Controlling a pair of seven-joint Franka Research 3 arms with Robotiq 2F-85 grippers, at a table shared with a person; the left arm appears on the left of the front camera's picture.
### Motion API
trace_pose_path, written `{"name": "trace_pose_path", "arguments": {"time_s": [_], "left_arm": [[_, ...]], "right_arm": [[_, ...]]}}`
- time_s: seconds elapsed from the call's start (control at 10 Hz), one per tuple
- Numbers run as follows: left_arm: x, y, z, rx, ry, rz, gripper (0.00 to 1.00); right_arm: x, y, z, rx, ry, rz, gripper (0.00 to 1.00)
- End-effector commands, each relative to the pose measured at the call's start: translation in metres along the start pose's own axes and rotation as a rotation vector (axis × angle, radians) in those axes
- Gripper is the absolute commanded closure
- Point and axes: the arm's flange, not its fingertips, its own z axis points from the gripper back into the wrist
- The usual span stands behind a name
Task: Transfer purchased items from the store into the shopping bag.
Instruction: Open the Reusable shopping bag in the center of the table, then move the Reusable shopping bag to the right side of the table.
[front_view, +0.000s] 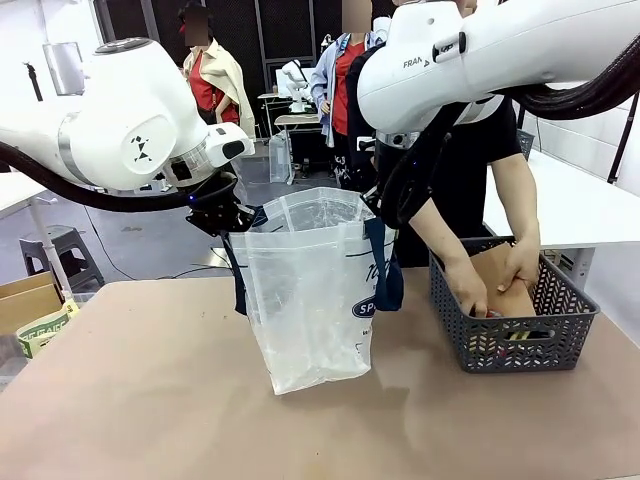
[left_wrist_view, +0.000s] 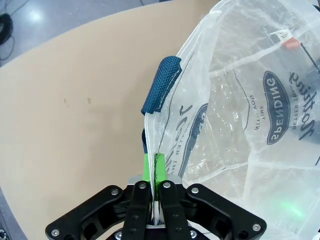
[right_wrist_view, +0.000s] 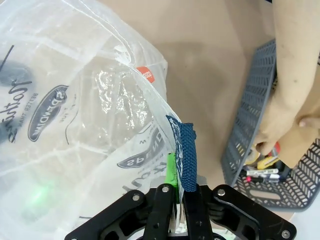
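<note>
The bag (front_view: 310, 300) stands in the middle of the surface (front_view: 130, 400). Its top is pulled wide open between the two grippers. The left gripper (left_wrist_view: 154, 162) is pinched tight on the thin rim of the bag, just beside a dark blue strap (left_wrist_view: 161, 85). The right gripper (right_wrist_view: 176, 167) is pinched tight on the rim at the other side, and the other strap (right_wrist_view: 186, 150) touches its green pad.

There is lots of bare surface in front of the bag and to its left. A small gap lies between the bag and the basket (front_view: 500, 345). The basket sits near the right edge of the surface.

The bag is see-through and whitish, and looks crinkly. It has a round dark blue logo (left_wrist_view: 280, 110) with the white word "SPENDING". Beside it you can read "Nothing" and "BETTER THAN". A small red tag (right_wrist_view: 145, 74) sits near the rim. The right arm has "FRAN" on it.

The basket is dark grey with mesh sides. A person reaches into it with one hand (front_view: 468, 285) and the other hand (front_view: 520, 265). Both hold a flat brown packet (front_view: 503, 290) that is inside the basket. Small red and yellow things (right_wrist_view: 264, 162) lie at the bottom.
</note>
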Motion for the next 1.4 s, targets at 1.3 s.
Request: {"name": "trace_pose_path", "arguments": {"time_s": [1.3], "left_arm": [[-0.0006, 0.0014, 0.0015, 0.008, -0.003, 0.018, 1.00]], "right_arm": [[0.0005, -0.0014, 0.0013, -0.001, -0.001, -0.014, 1.00]]}}
